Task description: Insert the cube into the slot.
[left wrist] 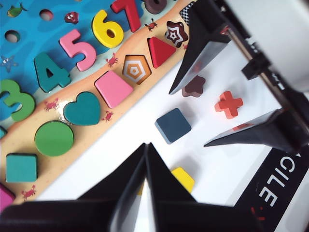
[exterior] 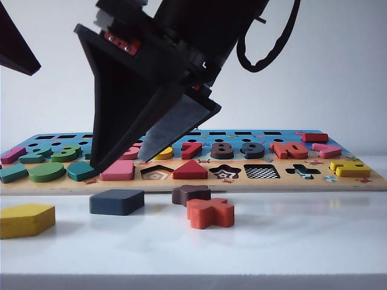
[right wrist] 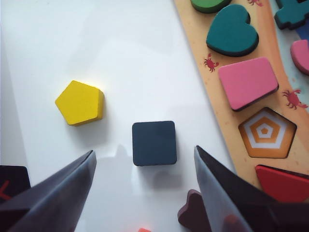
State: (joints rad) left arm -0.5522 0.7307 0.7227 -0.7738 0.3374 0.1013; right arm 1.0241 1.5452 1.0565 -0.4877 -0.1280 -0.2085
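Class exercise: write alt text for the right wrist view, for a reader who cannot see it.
The right gripper hangs open above a flat navy cube lying on the white table, a finger on either side of it. A yellow pentagon block lies nearby, and the puzzle board alongside shows a pink trapezoid piece and an empty pentagon cut-out.
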